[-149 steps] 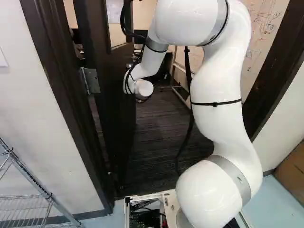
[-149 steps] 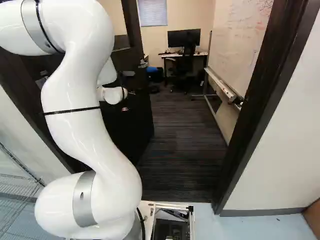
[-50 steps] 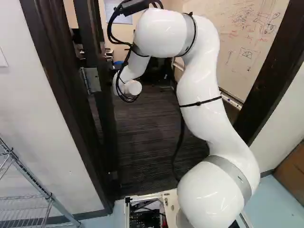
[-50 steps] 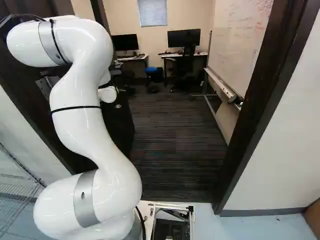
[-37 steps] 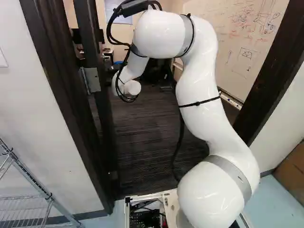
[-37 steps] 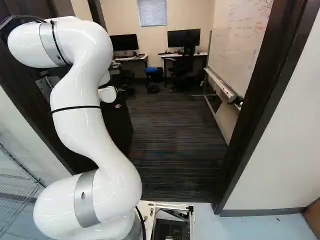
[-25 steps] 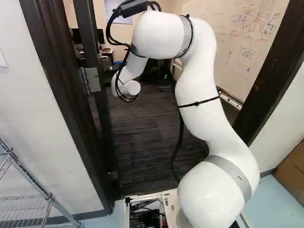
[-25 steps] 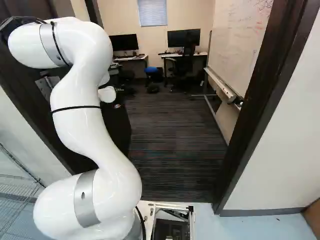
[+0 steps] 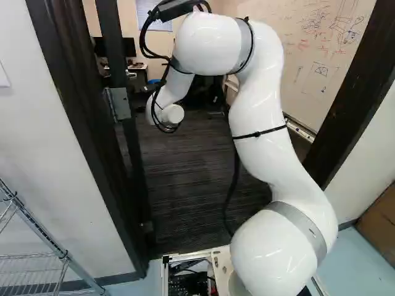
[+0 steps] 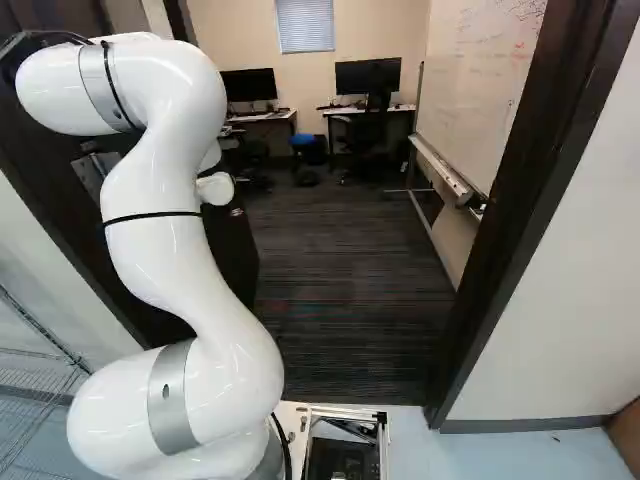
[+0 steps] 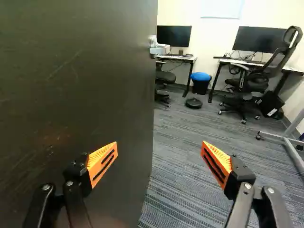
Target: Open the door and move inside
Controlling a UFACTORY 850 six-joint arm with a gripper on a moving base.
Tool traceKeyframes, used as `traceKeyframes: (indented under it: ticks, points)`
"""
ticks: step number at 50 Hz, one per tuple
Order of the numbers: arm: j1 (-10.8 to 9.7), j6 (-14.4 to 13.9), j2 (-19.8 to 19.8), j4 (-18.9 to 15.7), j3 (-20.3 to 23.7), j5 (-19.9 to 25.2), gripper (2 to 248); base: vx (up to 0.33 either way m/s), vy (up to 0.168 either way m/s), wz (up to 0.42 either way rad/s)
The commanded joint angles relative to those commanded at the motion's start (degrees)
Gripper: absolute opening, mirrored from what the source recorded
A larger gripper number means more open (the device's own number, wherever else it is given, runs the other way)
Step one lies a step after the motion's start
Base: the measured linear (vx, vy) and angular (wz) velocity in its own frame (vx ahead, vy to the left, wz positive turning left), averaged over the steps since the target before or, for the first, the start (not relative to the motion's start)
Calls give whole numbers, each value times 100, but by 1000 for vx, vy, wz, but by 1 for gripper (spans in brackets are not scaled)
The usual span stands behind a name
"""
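The door (image 11: 80, 71) stands open at the left of the doorway, swung into the room, with its hinge (image 9: 117, 103) on the left frame (image 9: 77, 111) and a metal handle (image 11: 159, 47) near its far edge. The claw (image 10: 236, 211) is just beside the door, its two orange-padded fingers wide apart with nothing between them; whether one touches the door I cannot tell. Right of the door lies dark striped carpet (image 10: 350, 260). On the right, a whiteboard (image 9: 308, 61) carries handwriting and sketches in red and dark ink. At the far wall are two desks with monitors (image 10: 367, 76), an office chair (image 11: 251, 78) and a blue-topped stool (image 11: 201, 78). Near left stands a wire rack (image 9: 37, 225); near right, a brown box (image 9: 378, 216).
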Motion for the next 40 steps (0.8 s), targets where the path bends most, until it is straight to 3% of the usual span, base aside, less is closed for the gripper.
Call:
traceKeyframes:
  ticks: [40]
  points:
    - [-510,0,376,0,501,0,247,0,0,0]
